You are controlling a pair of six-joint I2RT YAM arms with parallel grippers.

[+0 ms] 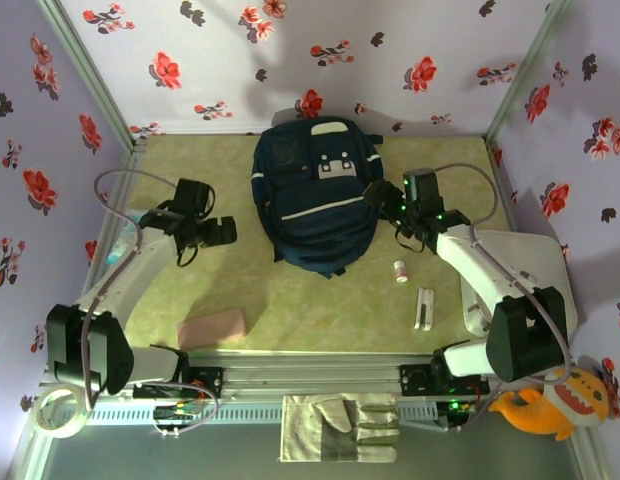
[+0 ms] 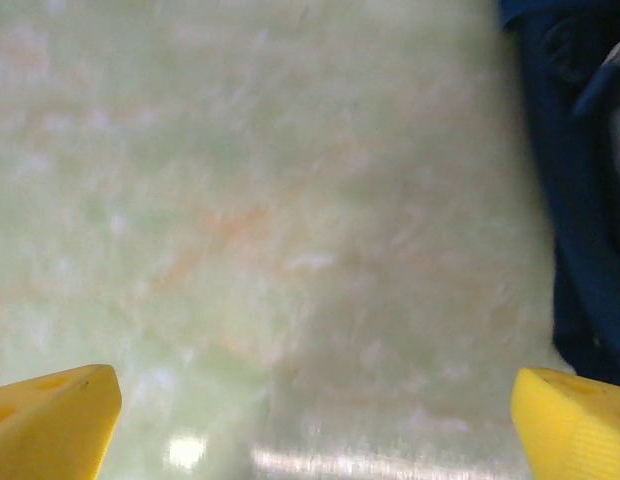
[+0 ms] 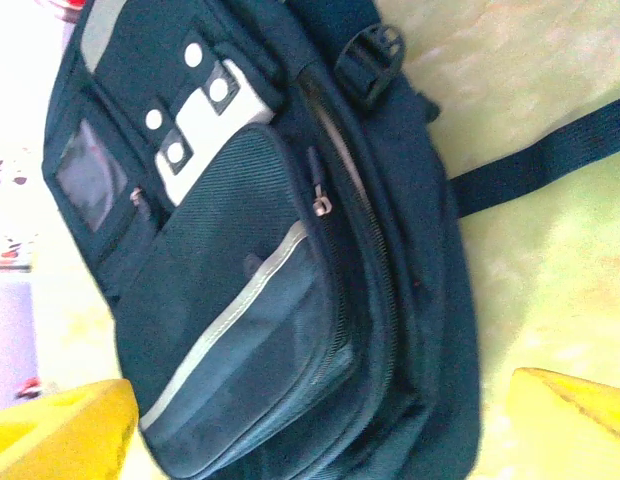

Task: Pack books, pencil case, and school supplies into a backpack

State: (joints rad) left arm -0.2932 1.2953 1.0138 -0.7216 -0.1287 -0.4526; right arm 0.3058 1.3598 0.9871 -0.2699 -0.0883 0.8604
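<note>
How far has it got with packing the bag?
The books may already be inside the backpack; I can't see in. Nothing is in hand: the left gripper and right gripper are open and empty beside it. Left to pack: the pink pencil case, the white tube and the white bar.

backpack (image 1: 317, 195): bench (image 1: 290, 300) centre
pencil case (image 1: 213, 328): its 7 o'clock
white tube (image 1: 400, 271), white bar (image 1: 424, 308): its 4 o'clock
left gripper (image 1: 228, 232): its 9 o'clock
right gripper (image 1: 373, 193): its 3 o'clock
</note>
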